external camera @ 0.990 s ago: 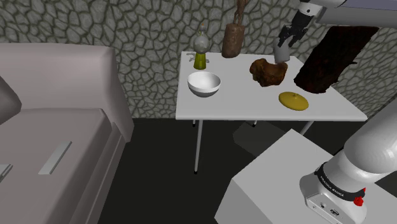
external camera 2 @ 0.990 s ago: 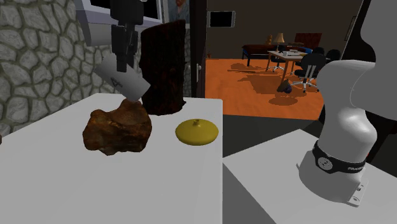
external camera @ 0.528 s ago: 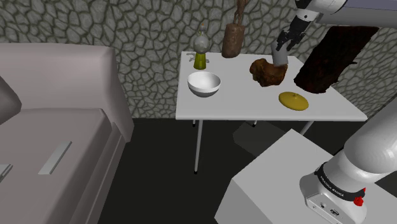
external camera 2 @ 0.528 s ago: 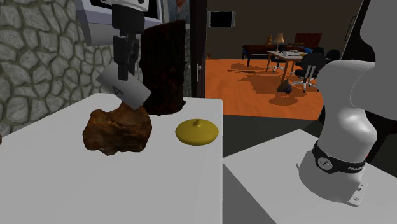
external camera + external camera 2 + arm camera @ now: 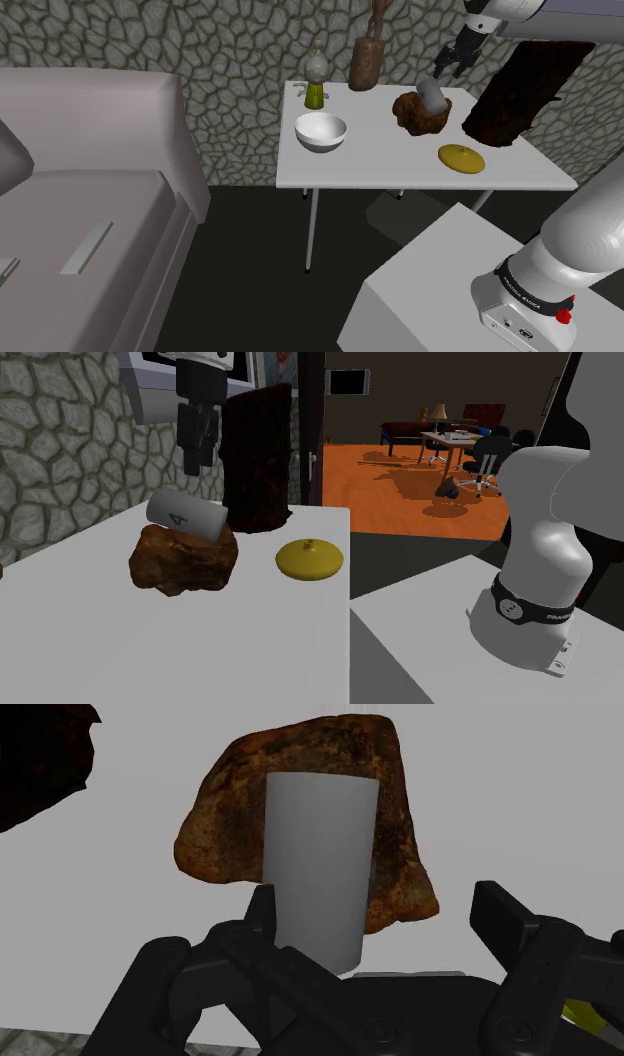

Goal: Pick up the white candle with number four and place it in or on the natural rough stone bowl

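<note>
The grey-white candle point(image 5: 187, 515) marked with a four lies on its side on top of the rough brown stone bowl point(image 5: 185, 559), on the white table point(image 5: 380, 165). In the shoulder view the candle point(image 5: 433, 95) rests on the stone bowl point(image 5: 413, 114) toward the table's back right. My gripper point(image 5: 197, 458) hangs just above the candle, open and apart from it. Seen from the wrist, the candle point(image 5: 318, 864) lies across the stone bowl point(image 5: 225, 824), and my gripper point(image 5: 380, 904) has its fingers spread wider than the candle with nothing held.
A white bowl point(image 5: 321, 131), a yellow disc point(image 5: 461, 157), a dark log point(image 5: 515, 95), a small green-based bottle point(image 5: 316, 85) and a brown vase point(image 5: 367, 60) share the table. A grey sofa point(image 5: 90, 180) stands at the shoulder view's left. A stone wall runs behind the table.
The gripper has opened and let go of the candle. The candle has dropped from the fingers onto the stone bowl and now lies flat; the gripper stays above it.
</note>
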